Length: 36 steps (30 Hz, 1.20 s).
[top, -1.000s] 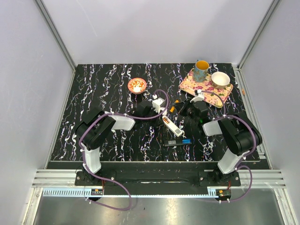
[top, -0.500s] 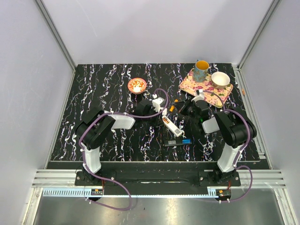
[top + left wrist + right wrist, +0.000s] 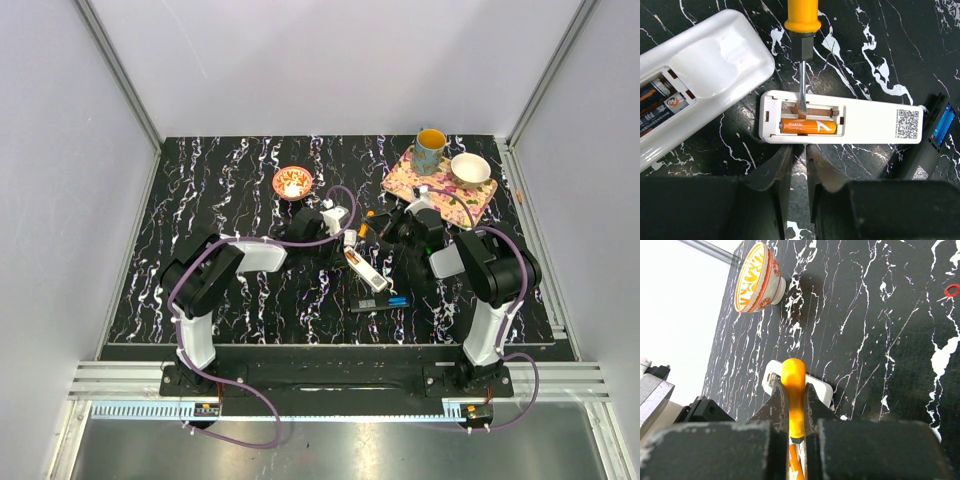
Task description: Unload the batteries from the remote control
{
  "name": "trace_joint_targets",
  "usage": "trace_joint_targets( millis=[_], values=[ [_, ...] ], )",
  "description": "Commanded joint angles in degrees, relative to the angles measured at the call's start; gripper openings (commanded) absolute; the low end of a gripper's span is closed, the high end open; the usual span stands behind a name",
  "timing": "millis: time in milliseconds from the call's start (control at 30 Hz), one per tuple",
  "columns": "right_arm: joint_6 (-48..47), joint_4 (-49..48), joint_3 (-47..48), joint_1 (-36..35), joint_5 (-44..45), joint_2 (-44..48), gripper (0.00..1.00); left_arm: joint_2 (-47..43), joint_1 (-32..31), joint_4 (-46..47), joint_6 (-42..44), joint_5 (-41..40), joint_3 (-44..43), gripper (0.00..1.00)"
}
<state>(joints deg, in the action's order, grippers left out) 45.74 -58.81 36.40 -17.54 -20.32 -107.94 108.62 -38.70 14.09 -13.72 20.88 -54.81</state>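
Looking down from above, I see both arms reaching to the middle of the table [image 3: 230,180], their hands close together over a white remote control [image 3: 368,271] lying back-side up. The left hand [image 3: 343,232] hangs just beside its far end. The right hand [image 3: 388,228] comes in from the other side with an orange-handled screwdriver [image 3: 369,226]. A dark remote [image 3: 383,302] lies just nearer the arms. A small orange bowl [image 3: 292,182] stands well apart, and I cannot tell what is in it.

From the left wrist, the remote control's cover is off and its compartment is open. The screwdriver's blade stands in the upper slot, which looks empty. One orange battery [image 3: 807,126] lies in the lower slot, right beside the blade. The left hand's fingers [image 3: 777,172] are only narrowly apart with nothing between them. Their tips are at the remote's near edge, touching or just short, I cannot say. A second white remote [image 3: 700,75] lies to the left, also open, with what seems a dark-labelled cell inside.

From the right wrist, the right hand is clamped on the screwdriver's handle, which points down at the remote control.

By my reckoning the job is partway done. The cover is off and one slot is apparently cleared. One battery is left to pry out here, and the second white remote looks not yet unloaded.
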Motion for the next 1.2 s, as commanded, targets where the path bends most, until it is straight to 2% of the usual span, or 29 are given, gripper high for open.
trace_joint_targets(
  millis=[0, 433, 767, 867, 1033, 1167],
  values=[
    [6.6, 4.4, -0.5, -3.7, -17.2, -1.7, 0.0, 4.1, 0.1, -1.8, -0.1, -2.6, -1.8, 0.22],
    [7.1, 3.3, 1.1, -3.5, -20.7, -1.4, 0.0, 3.5, 0.9, -1.9, -0.3, -1.2, -1.1, 0.22],
    [2.8, 8.8, 1.7, -3.3, -17.4, 2.5, 0.0, 2.0, 1.3, -1.8, 0.4, -0.6, 0.0, 0.23],
    [0.6, 12.0, 2.6, -3.3, -15.6, 5.7, 0.0, -0.1, 1.3, -0.8, 1.0, -0.4, 1.4, 0.3],
    [-2.1, 15.8, 3.3, -3.3, -11.2, 11.6, 0.0, -7.8, 1.4, 1.9, 1.3, -0.3, 5.1, 0.5],
    [-4.4, 19.7, 2.3, -2.9, -5.9, 19.8, 0.0, -13.5, 1.5, 2.6, 3.3, 1.2, 7.8, 0.59]
  ],
)
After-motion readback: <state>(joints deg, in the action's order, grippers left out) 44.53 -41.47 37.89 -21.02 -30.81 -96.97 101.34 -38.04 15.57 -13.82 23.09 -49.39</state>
